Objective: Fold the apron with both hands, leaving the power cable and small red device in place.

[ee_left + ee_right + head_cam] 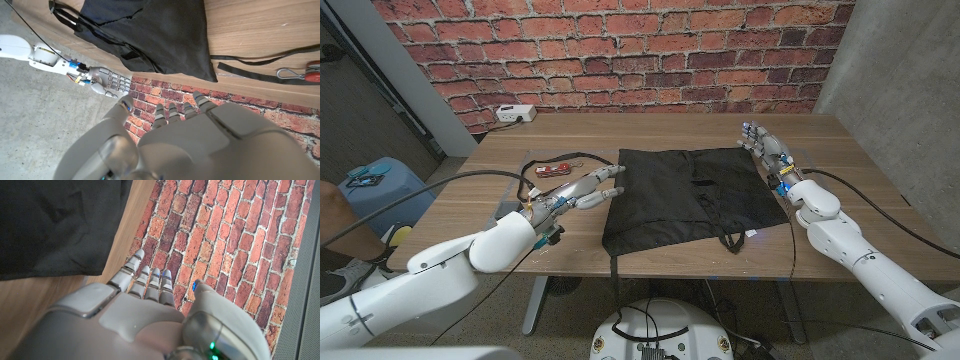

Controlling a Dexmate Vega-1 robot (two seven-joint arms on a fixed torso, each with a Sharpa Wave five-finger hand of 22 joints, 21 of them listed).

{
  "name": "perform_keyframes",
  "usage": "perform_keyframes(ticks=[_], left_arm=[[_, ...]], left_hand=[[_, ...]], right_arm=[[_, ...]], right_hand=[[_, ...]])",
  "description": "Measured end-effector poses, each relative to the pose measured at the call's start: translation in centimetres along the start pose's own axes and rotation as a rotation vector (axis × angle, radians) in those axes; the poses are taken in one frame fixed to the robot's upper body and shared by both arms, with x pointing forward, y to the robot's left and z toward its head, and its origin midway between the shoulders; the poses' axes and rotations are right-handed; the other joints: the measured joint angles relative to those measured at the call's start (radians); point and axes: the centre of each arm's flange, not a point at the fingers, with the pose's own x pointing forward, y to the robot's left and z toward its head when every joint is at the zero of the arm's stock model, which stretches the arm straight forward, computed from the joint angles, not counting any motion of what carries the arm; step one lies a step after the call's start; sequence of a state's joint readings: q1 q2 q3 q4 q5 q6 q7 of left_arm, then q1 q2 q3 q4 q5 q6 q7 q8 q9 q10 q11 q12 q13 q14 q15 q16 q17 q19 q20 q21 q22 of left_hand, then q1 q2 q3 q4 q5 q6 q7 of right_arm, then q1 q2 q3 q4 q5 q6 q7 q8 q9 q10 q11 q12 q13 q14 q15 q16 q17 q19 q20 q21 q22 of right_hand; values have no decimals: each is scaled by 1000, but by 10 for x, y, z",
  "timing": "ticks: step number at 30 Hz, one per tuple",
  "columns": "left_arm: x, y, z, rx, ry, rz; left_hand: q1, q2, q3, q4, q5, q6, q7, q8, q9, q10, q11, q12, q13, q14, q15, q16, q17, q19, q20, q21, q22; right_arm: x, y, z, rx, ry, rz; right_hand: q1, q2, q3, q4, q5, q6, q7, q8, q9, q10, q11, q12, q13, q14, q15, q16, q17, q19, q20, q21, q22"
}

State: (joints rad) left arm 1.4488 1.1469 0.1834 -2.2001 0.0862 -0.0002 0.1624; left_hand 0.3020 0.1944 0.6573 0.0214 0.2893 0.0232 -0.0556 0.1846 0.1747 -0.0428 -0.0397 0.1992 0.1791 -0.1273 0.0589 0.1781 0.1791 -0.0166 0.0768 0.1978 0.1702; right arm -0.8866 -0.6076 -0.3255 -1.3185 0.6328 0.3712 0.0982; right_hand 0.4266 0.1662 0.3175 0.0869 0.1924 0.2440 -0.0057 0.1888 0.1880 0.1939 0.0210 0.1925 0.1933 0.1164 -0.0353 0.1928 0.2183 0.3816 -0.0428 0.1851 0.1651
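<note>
The black apron (688,195) lies spread in the middle of the wooden table (840,150), one strap hanging over the front edge. My left hand (578,190) hovers just left of the apron's left edge, fingers stretched toward it and holding nothing. My right hand (766,148) stands by the apron's far right corner, fingers extended and empty. The small red device (554,170) lies beyond my left hand, with a black apron strap looping around it. In the left wrist view the apron (160,35), the red device (314,71) and my right hand (107,80) appear beyond my left hand (200,135).
A white power strip (515,114) sits at the table's far left corner against the brick wall. A blue bin (380,185) stands on the floor to the left, and a person's leg (335,215) shows at the left edge.
</note>
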Motion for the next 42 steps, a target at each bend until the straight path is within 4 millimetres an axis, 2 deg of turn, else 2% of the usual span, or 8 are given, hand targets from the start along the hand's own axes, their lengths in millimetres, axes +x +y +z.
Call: perform_keyframes(ticks=[5, 12, 14, 23, 26, 29, 42], left_arm=[[-5, 0, -1, 6, 6, -7], [-9, 1, -4, 11, 16, -8], [-9, -3, -2, 71, -5, -43], [-8, -5, -7, 105, -11, -90], [-6, -7, -8, 112, -14, -106], [-4, -8, -9, 118, -18, -124], [2, -18, -7, 125, -34, -203]], left_hand=[[-15, 3, 0, 27, 0, 0, 0, 0, 0, 0, 0, 0, 0, -12, 2, 0, 4, -14, -3, -1, 0], [-26, 3, 4, 51, 0, 0, 0, 0, 0, 0, 0, 0, 0, -22, 11, 0, 4, -36, 7, -9, 0], [-30, 7, 4, 56, 0, 0, 0, -4, 0, 0, 0, 0, 0, -31, 11, 0, 2, -43, 7, -12, 1], [-51, 10, 7, 96, 0, -9, -2, -9, 0, -20, 9, -7, -2, -46, 26, 0, 2, -92, 20, -20, 5], [-62, 9, 7, 112, 0, -15, 4, -9, 0, -29, 8, -8, -2, -44, 31, 0, 2, -116, 20, -20, 5], [-76, 7, 8, 134, 0, -20, -2, -9, 0, -35, 6, -8, -2, -46, 40, 0, 4, -141, 23, -24, 5], [-94, 11, 10, 153, 0, -27, -9, -9, 0, -43, -3, -8, -2, -44, 41, 0, 5, -148, 20, -24, 5]], right_arm=[[0, 0, 0, -3, 1, -1], [0, 0, -1, -10, 8, -6], [-1, 1, 1, -16, 6, 1], [2, 4, 2, -27, 9, -1], [2, 4, 1, -29, 11, -2], [3, 4, 1, -30, 12, -3], [3, 2, 0, -33, 16, -7]], right_hand=[[0, 0, 0, 0, 0, 1, 1, 0, 0, 0, 0, 0, 0, 0, 0, 0, 0, 0, 0, 0, 0], [0, 0, 0, 0, 0, 1, 1, 0, 0, 0, 0, 0, 0, 0, 0, 0, 0, 0, 0, 0, 0], [0, 0, 3, -3, 0, 1, 1, 0, 0, 0, 0, 0, 0, 0, 0, 0, 0, 0, 0, 0, 0], [0, 0, 3, -3, 0, 1, 1, 0, 0, 0, 0, 0, 0, 0, 0, 0, 0, 0, 0, 0, 0], [0, 0, 3, -3, 0, 1, 1, 0, 0, 0, 0, 0, 0, 0, 0, 0, 0, 0, 0, 0, 0], [0, 0, 6, -6, 0, 1, 1, 0, 0, 0, 0, 0, 0, 0, 0, 0, 0, 0, 0, 0, 0], [0, 0, 6, -6, 0, 1, 1, 0, 0, 0, 0, 0, 0, 0, 0, 0, 0, 0, 0, 0, 0]])
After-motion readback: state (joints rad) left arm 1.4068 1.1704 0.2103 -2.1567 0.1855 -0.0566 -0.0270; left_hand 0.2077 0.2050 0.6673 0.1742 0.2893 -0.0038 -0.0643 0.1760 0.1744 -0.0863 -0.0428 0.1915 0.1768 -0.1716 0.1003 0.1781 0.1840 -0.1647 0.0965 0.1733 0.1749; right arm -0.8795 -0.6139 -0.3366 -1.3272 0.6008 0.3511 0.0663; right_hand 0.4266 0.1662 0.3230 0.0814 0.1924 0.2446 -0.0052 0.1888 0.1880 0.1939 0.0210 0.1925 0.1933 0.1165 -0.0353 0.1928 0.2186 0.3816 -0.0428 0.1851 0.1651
